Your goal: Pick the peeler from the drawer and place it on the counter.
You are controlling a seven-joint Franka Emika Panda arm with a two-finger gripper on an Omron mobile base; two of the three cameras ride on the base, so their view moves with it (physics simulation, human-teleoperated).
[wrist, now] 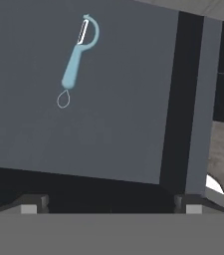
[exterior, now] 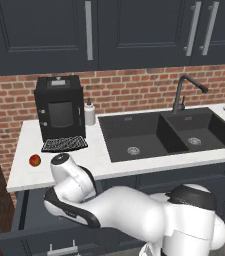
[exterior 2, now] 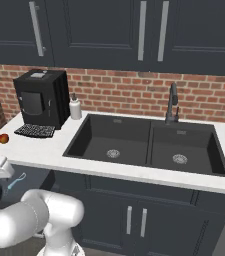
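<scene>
The light-blue peeler [wrist: 78,57] lies flat on the dark floor of the open drawer [wrist: 118,109], its looped silvery head pointing to the top of the hand view. My gripper [wrist: 111,206] hovers above the drawer, open and empty, with the peeler ahead of the fingertips [wrist: 34,204] and to their left. From the right base view the peeler [exterior 2: 16,181] shows inside the drawer [exterior 2: 36,176], just beside my white hand. The drawer [exterior: 20,210] is pulled out below the white counter [exterior: 96,165], at its left end.
A red apple [exterior: 34,160] sits on the counter's left end, near a black coffee machine [exterior: 59,107] and a soap bottle [exterior: 89,112]. The black double sink [exterior: 169,132] with its faucet [exterior: 181,95] takes the counter's middle and right. Dark cabinets hang overhead.
</scene>
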